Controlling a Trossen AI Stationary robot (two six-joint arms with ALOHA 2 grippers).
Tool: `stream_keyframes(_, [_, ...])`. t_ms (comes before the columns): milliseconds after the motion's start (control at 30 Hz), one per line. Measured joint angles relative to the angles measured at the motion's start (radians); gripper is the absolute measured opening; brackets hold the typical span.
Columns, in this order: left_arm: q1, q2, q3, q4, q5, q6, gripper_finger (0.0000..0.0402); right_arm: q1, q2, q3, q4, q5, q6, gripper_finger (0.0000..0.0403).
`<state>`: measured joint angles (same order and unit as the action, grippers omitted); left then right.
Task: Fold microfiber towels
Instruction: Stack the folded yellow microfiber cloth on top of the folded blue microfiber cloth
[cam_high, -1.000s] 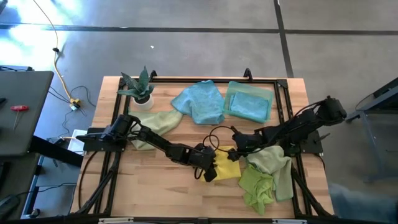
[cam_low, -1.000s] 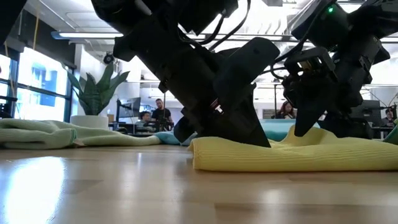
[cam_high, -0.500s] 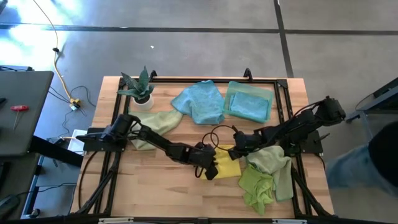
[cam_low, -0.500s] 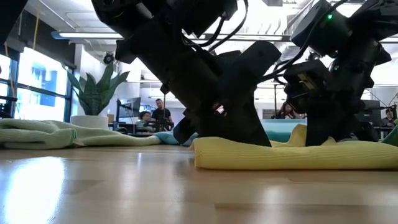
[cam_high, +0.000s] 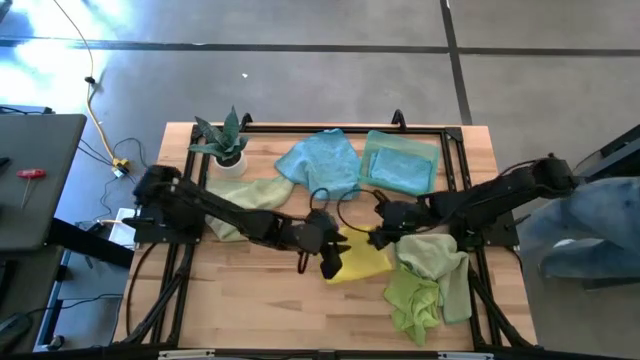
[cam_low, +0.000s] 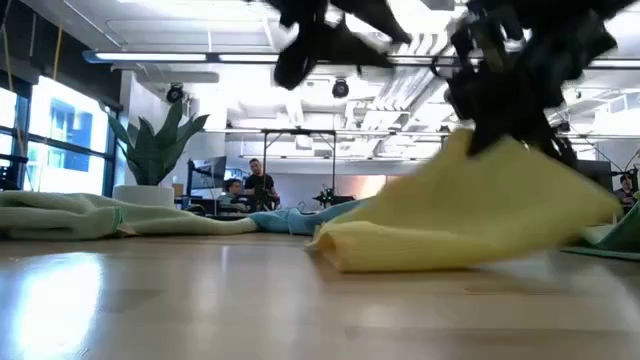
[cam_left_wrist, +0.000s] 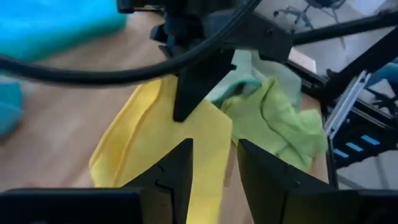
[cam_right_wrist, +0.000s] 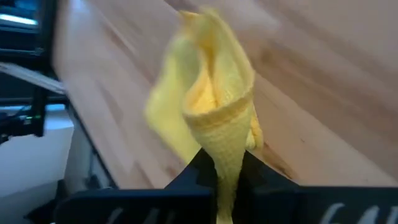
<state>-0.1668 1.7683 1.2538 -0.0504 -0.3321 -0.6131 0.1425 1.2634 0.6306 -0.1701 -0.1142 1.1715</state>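
Note:
A yellow microfiber towel lies mid-table. Its end toward the table's right is raised and the other end rests on the wood. My right gripper is shut on the raised end. My left gripper hovers part open high above the towel's left part; in its wrist view the fingers stand apart with nothing between them. Other towels lie around: light blue, teal, pale green, and sage and lime green. My right gripper pinches a bunched fold at the yellow towel's edge between its two fingers, more than one layer. That end is lifted and the cloth slopes down from the fingers. The towel's opposite end stays on the table.
A small potted plant stands at the far left corner. A black frame runs round the tabletop. Bare wood lies along the near edge. Part of a person shows beside the table's right edge.
My right gripper has shut on the yellow towel's right end and lifted it, so that end now stands up in a peak while the left end stays on the table. My left gripper has risen off the towel.

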Motion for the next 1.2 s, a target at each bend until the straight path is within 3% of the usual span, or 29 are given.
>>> stream_keyframes(167, [-0.005,-0.113,-0.002,-0.024,-0.084,0.077,0.0117,-0.084,-0.087,0.122,-0.072,0.001,-0.192,0.0000])
stream_keyframes(367, [-0.005,-0.197,0.001,-0.024,-0.192,0.146,0.0117,-0.231,-0.105,0.323,-0.590,0.116,-0.331,0.0000])
stream_keyframes(500, [0.000,-0.236,0.003,-0.030,-0.247,0.199,0.0117,-0.324,-0.113,0.445,-0.570,0.034,-0.515,0.0000])
stream_keyframes(700, [0.020,-0.259,0.000,-0.036,-0.286,0.225,0.0117,-0.517,-0.111,0.586,-0.658,0.028,-0.663,0.0000])
stream_keyframes(933, [0.063,-0.262,0.000,-0.037,-0.286,0.225,0.0117,-0.744,-0.095,0.612,-0.646,-0.036,-0.725,0.0000])
stream_keyframes(1200, [0.129,-0.262,0.000,-0.036,-0.286,0.225,0.0117,-0.855,-0.023,0.612,-0.592,-0.178,-0.789,0.0000])
